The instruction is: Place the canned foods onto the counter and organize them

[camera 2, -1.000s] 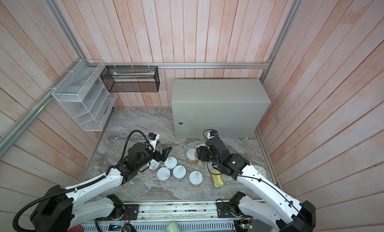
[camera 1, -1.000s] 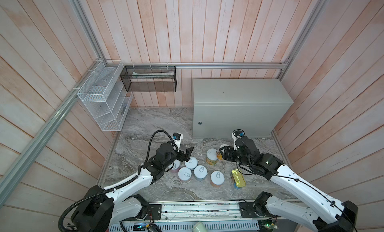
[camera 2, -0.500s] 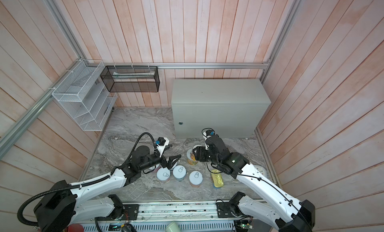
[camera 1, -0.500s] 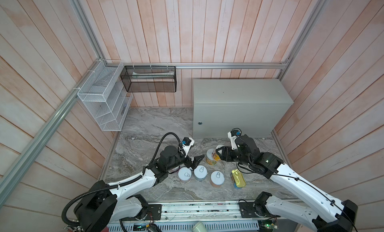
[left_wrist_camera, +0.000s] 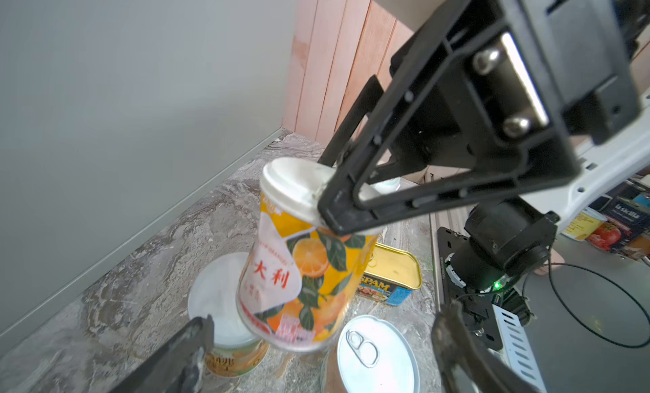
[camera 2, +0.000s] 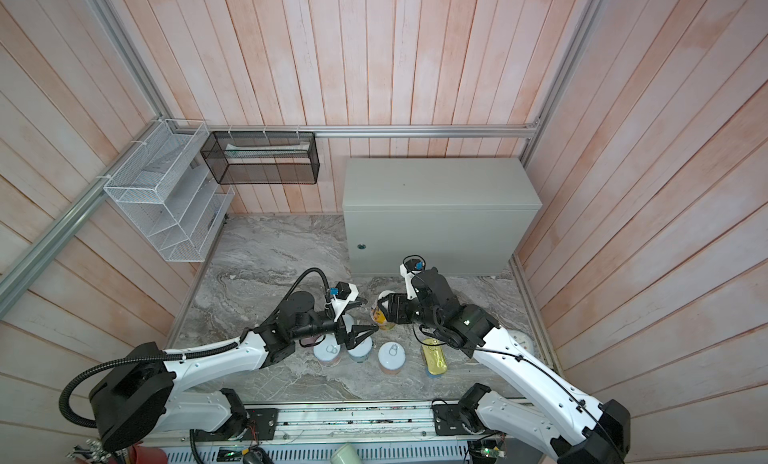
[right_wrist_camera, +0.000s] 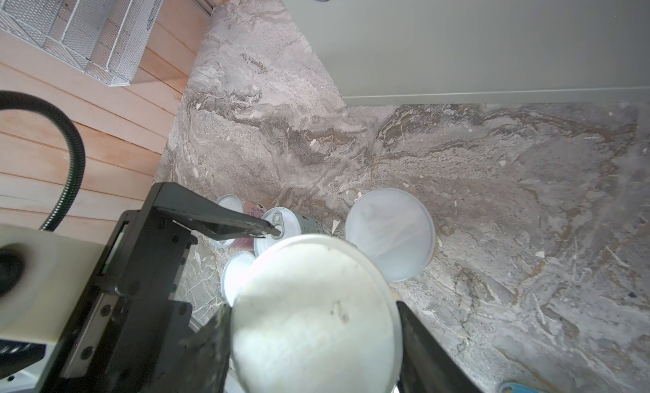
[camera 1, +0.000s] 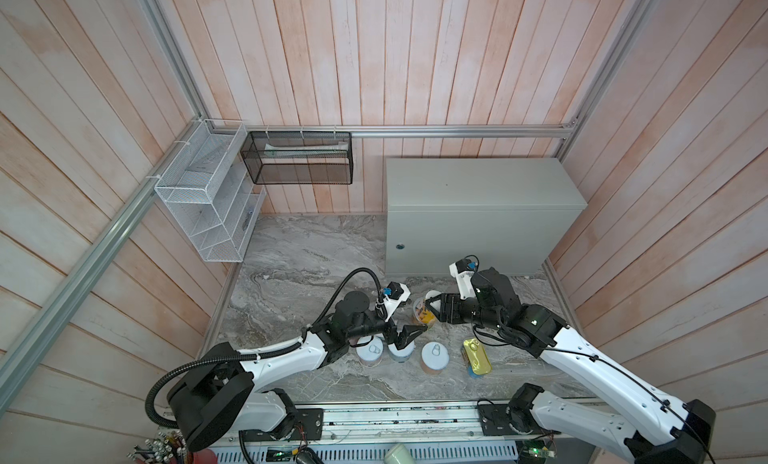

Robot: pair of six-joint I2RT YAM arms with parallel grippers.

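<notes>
Right hand (right_wrist_camera: 313,338) is clamped on the orange can (left_wrist_camera: 302,278), jaws pinching across its white plastic lid (left_wrist_camera: 292,187) right at the rim. The can hangs tilted and is lifted well clear of the marble surface (camera 1: 299,250), in front of the grey box (camera 1: 478,183), whose flat top has no cans on it yet. Left hand (left_wrist_camera: 330,317) is spread wide and empty, fingers either side of the same can's base without touching. The can is rigid metal, probably full and fairly heavy, with a glossy, slick label. The lid is soft plastic and could flex or pop, and the tilt suggests the can is pivoting in the pinch. A hold lower down on the metal wall would be safer. The label shows orange fruit and leaves with red characters "大利"; the smaller print is unreadable. A second white-lidded can (left_wrist_camera: 218,303) stands just behind it and a pull-tab can (left_wrist_camera: 373,352) just beside it. More short pull-tab cans (camera 1: 370,354) are clustered near on the marble; they are stiff and best taken across the side wall. The flat gold tin (left_wrist_camera: 390,275) reads "SPAM" on a blue side, lies near the right arm, is low and smooth, and wants gripping across its short width.
</notes>
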